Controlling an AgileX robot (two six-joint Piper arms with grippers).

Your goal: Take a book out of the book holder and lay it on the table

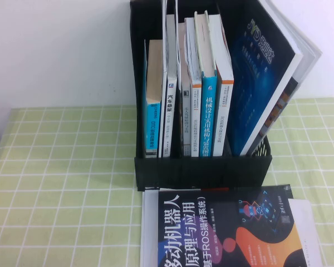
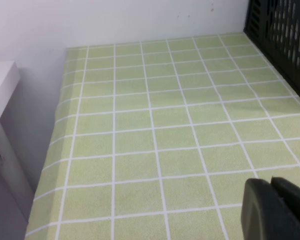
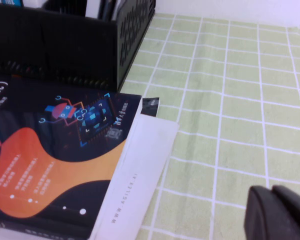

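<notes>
The black book holder (image 1: 203, 172) stands upright at the back middle of the table (image 1: 61, 183), with several books in its slots. A thin book with a white spine (image 1: 170, 83) stands in a left slot; its cover is hidden. Neither gripper shows in the high view. My left gripper (image 2: 270, 184) is shut and empty, low over the green cloth to the left of the holder's mesh side (image 2: 285, 30). My right gripper (image 3: 271, 192) is shut and empty, over the cloth to the right of the holder (image 3: 65, 45).
A dark blue book (image 1: 264, 67) leans in the holder's right slot. A black-and-orange book (image 1: 228, 233) lies flat in front of the holder on a white sheet (image 3: 140, 165). A white cabinet (image 2: 0, 90) stands past the table's left edge. A wall is behind.
</notes>
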